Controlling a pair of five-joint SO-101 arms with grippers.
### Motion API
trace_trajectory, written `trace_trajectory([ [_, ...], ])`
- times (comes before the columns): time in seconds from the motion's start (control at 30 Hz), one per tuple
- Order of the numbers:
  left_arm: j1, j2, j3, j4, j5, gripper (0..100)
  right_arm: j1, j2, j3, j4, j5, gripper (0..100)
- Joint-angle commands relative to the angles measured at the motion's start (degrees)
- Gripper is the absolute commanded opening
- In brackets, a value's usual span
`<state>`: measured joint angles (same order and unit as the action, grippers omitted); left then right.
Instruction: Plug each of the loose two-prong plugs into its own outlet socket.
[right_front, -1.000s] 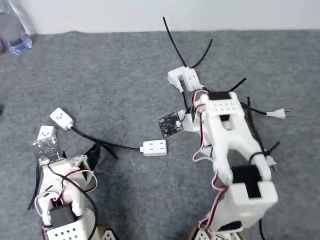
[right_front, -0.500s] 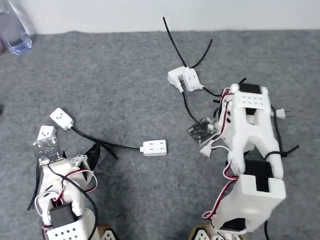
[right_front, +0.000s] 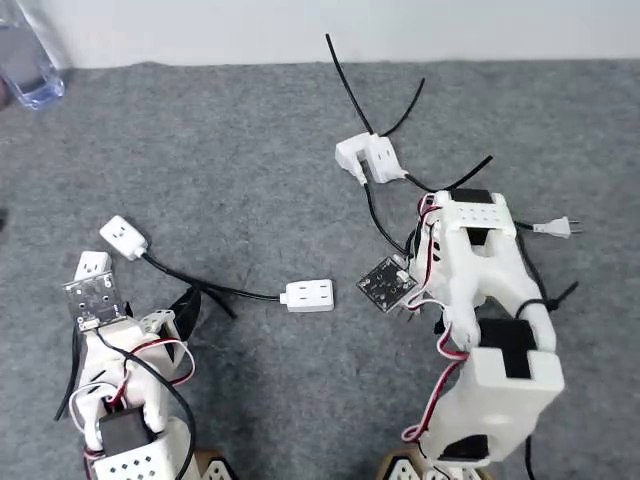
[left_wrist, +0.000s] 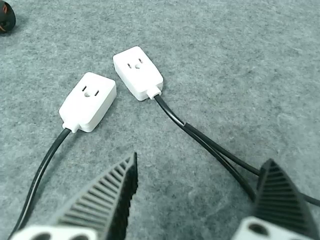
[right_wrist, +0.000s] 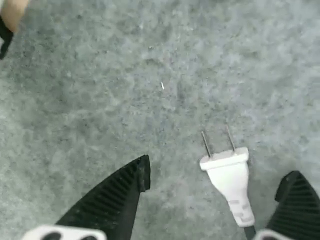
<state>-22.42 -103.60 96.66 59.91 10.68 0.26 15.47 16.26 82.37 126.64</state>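
Plug (right_wrist: 226, 167): lying flat on the grey surface (right_wrist: 100, 75), inside the wide right claw (right_wrist: 219, 167).
Left claw (left_wrist: 202, 160): wide, gripping nothing, near two white sockets (left_wrist: 89, 100).

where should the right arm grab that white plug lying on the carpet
Grip the plug by its white body, behind the prongs, coming down from above with jaws closing across its sides. It lies flat on the carpet with the prongs sticking out one end, so they stay free for a socket.
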Motion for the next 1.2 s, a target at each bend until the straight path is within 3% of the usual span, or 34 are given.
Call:
trace_trajectory([
  [0.0, 0.18, -0.26, -0.22, -1.41, -0.35, 36, -0.92, 1.89, -2.29, -1.1, 1.05, 37.3],
  [0.27, 0.18, -0.26, -0.22, -1.32, -4.04, 36, -0.84, 6.64, -8.62, 4.26, 0.88, 4.6],
  [0.63, 0.18, -0.26, -0.22, -1.32, -4.22, 36, -1.19, 6.73, -8.53, 4.35, 0.44, 6.4],
  [0.83, 0.18, -0.26, -0.22, -1.32, -4.22, 36, -3.74, 7.08, -9.23, 2.77, -6.07, 0.9],
  [1.17, 0.18, -0.26, -0.22, -0.7, -4.31, 36, -11.47, 6.73, -15.03, 2.59, -15.38, 0.9],
])
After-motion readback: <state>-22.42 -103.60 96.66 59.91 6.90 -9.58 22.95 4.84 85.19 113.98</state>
